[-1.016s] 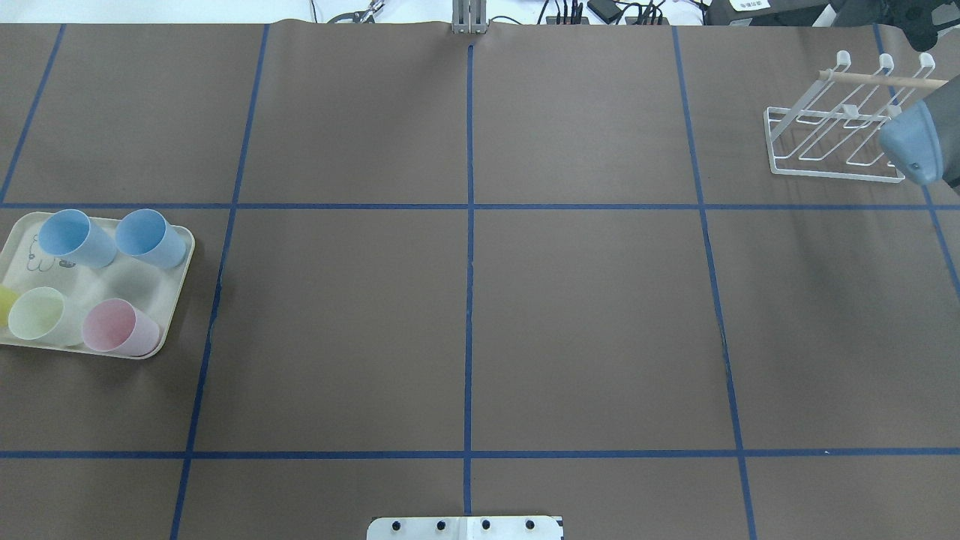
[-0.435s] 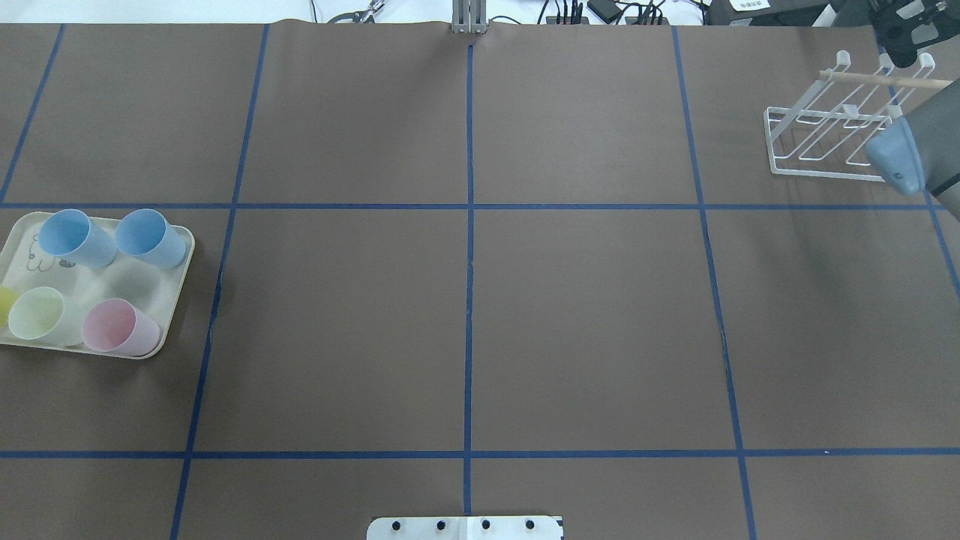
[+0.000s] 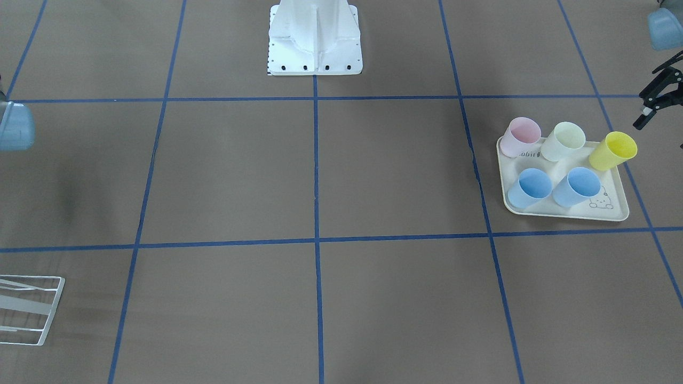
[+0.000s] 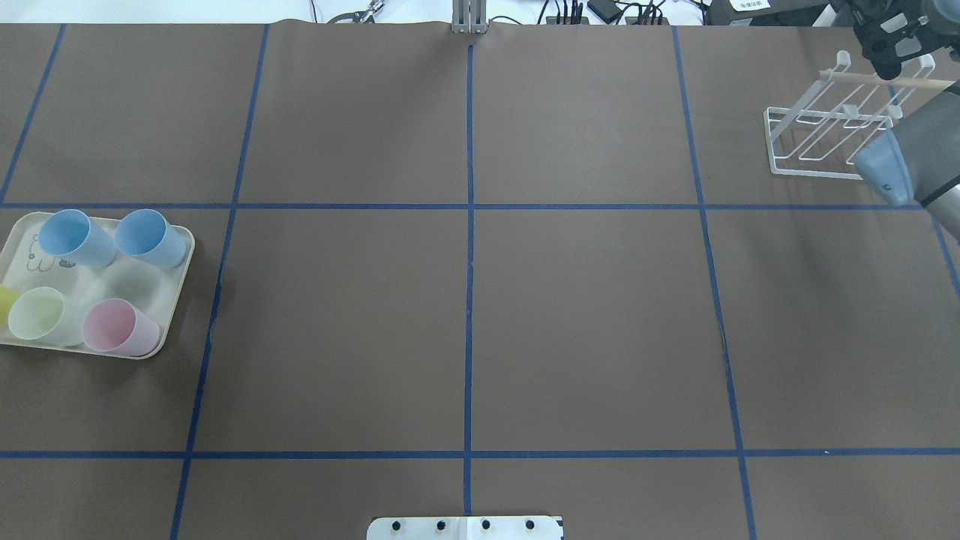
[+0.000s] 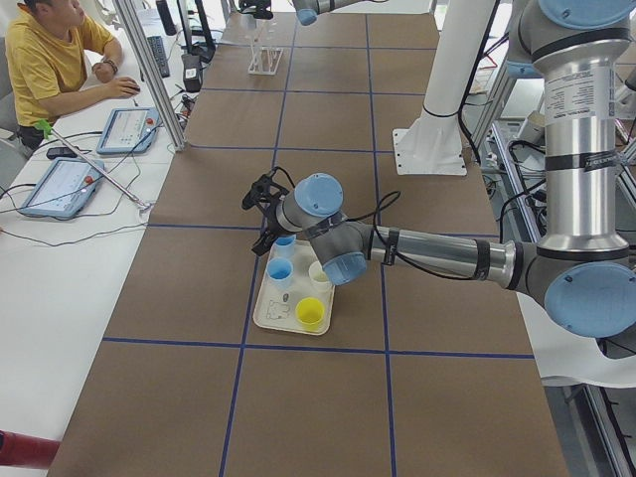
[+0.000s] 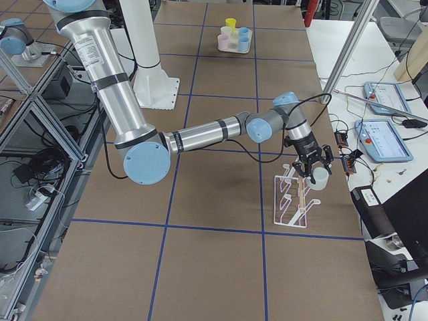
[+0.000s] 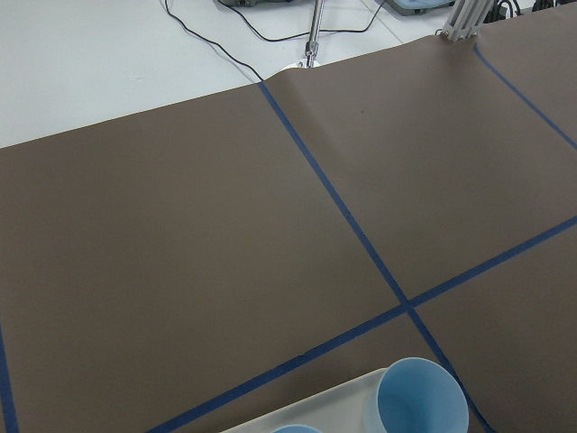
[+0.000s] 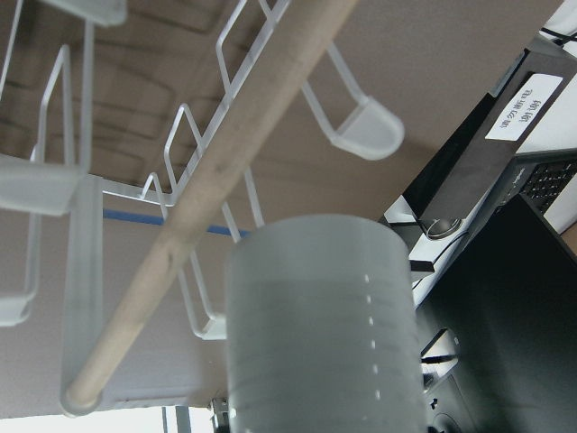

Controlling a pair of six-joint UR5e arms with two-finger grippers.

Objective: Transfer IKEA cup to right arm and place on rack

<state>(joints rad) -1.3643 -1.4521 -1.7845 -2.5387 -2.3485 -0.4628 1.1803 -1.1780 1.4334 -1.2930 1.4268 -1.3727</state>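
Cup [image 8: 320, 325] pinched in my R gripper [image 6: 314, 168], long axis straight out from it, far end beside rack [image 8: 86, 244] wood rod [image 8: 216, 171].

1. Right wrist view: white cup [image 8: 325, 334] sits very close, out of focus, and is cut by the bottom edge. It covers the rack [image 8: 194, 189] bars behind it. No gripper fingers show in this view.
2. Overhead: right gripper [image 4: 890, 61] is clipped by the top edge and covers one rack peg tip. Its jaws are unreadable. The right arm [image 4: 911, 161] hides the rack's right end.
3. Overhead: yellow cup [image 4: 4, 304] is cut by the left edge, only a sliver showing. The tray [image 4: 139, 289] is clipped there too.
4. Front-facing: the rack is cut by the left edge, two corners visible. The left gripper [image 3: 655, 101] is partly past the right edge.
5. Left wrist view: blue cup [image 7: 422, 410] is cut by the bottom edge.
6. Exterior left: the rack is far off and its bars are too small to resolve.
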